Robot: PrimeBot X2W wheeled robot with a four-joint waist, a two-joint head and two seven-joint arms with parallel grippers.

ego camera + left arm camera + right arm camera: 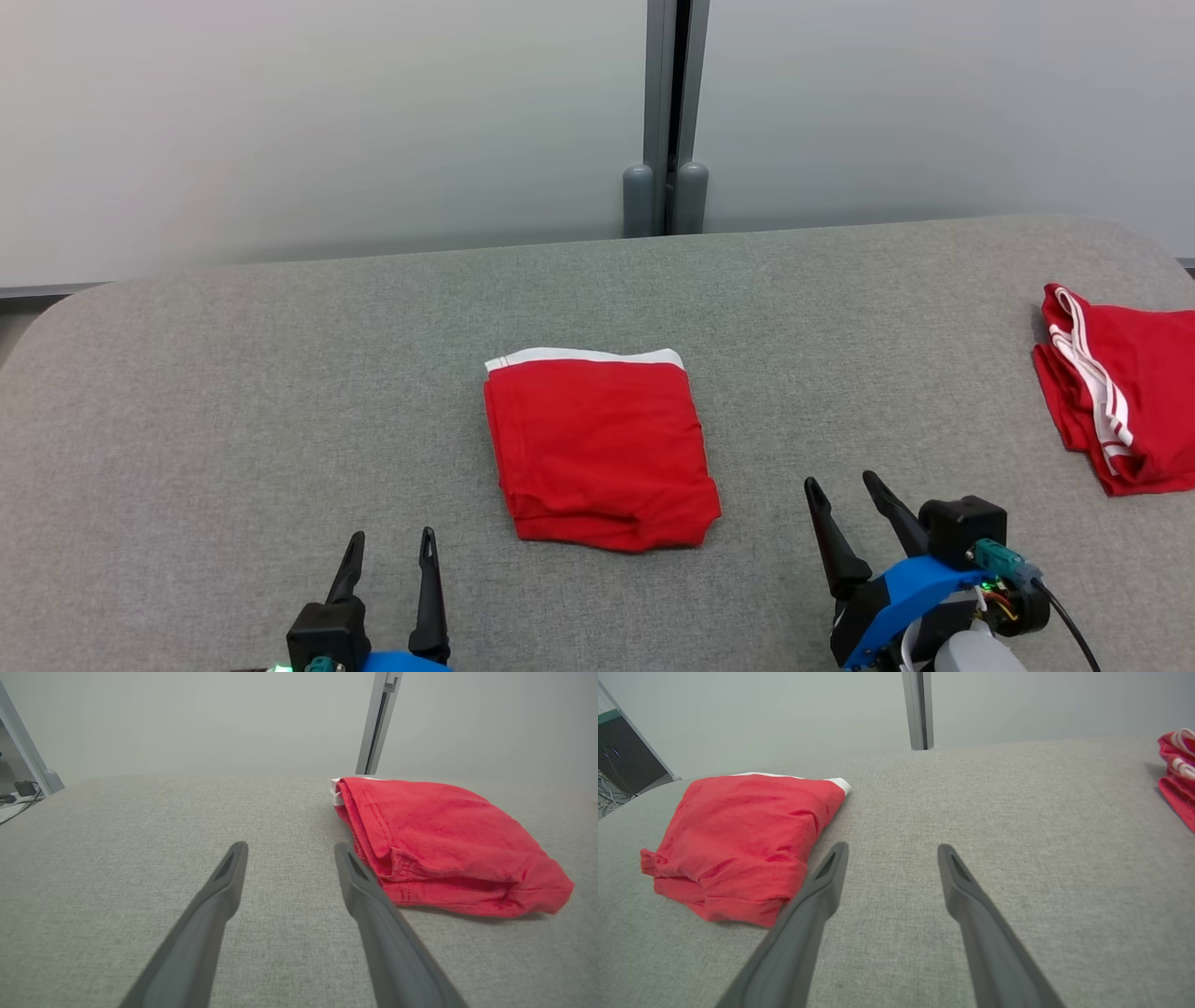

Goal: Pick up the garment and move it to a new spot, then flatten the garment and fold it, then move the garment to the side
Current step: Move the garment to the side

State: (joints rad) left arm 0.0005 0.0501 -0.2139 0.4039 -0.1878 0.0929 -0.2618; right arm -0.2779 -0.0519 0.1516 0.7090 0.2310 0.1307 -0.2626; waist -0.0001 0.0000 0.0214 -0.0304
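Observation:
The garment [599, 446] is red with a white band along its far edge, folded into a neat square at the middle of the grey table [280, 401]. My left gripper [392, 539] stands open near the front edge, to the lower left of it, nothing between its fingers. In the left wrist view the garment [444, 844] lies just right of the open left gripper [289, 847]. My right gripper [845, 483] is open too, low and to the right of the fold. The right wrist view has the garment [742, 840] left of the right gripper [893, 847].
A second red garment with white stripes [1120, 397] lies bunched at the table's right edge, seen also as red cloth [1178, 772] in the right wrist view. A grey post [665, 117] and pale wall panels stand behind the table. Bare grey cloth surface surrounds the fold.

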